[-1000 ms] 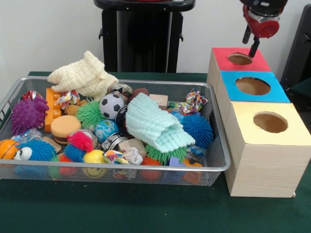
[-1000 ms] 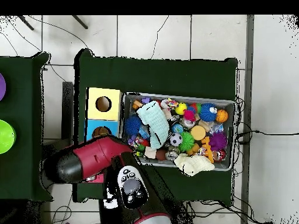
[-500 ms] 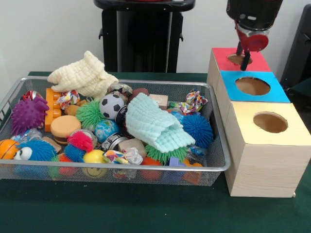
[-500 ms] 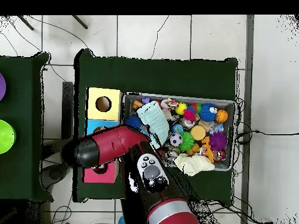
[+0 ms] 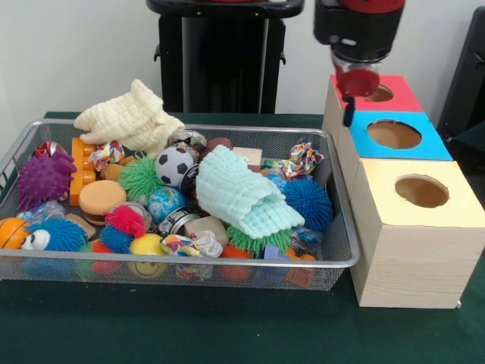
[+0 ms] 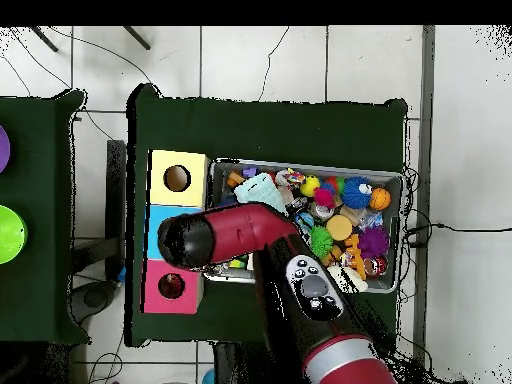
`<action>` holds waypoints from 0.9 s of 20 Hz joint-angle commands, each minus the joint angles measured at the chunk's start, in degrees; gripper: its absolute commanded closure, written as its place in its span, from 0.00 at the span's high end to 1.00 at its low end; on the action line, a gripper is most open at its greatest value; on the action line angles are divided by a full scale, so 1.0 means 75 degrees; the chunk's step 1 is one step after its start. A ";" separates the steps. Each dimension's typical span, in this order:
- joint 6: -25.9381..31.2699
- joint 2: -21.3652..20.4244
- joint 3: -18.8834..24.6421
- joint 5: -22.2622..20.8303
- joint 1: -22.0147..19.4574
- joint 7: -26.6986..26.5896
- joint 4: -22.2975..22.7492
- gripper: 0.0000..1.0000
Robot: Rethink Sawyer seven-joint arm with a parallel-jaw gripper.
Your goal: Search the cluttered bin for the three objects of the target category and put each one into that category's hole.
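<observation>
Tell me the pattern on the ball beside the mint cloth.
Black and white soccer ball pattern, clearest in the front view.

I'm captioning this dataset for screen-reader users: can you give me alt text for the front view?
A red and black robot gripper hangs above the edge between a wire mesh bin and a row of three wooden boxes with holes, topped red, blue and yellow. The bin brims with toys: a soccer ball, spiky balls and two folded cloths.

— Where do the holes sit?
— In three box tops in a row beside the wire bin (image 5: 345,258): red hole (image 5: 377,92) farthest, blue hole (image 5: 394,134) between, yellow hole (image 5: 421,190) nearest.
— And the bin?
— Heaped with spiky balls, cloths, toys.
</observation>
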 commanded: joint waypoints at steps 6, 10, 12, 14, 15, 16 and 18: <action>0.1161 0.0925 0.0318 -0.0832 -0.0863 -0.0751 -0.1326 1.00; 0.2083 0.1417 0.0336 -0.0629 -0.0766 -0.0505 -0.2254 1.00; 0.2399 0.1735 0.0363 -0.0671 -0.0726 -0.0574 -0.2745 1.00; 0.2823 0.2128 0.0347 -0.1124 -0.0593 -0.1119 -0.3474 1.00; 0.3013 0.2354 0.0355 -0.1349 -0.0525 -0.1388 -0.3889 1.00; 0.2991 0.2516 0.0412 -0.1450 -0.0525 -0.1538 -0.4144 1.00; 0.3059 0.2759 0.0484 -0.1607 -0.0495 -0.1683 -0.4539 1.00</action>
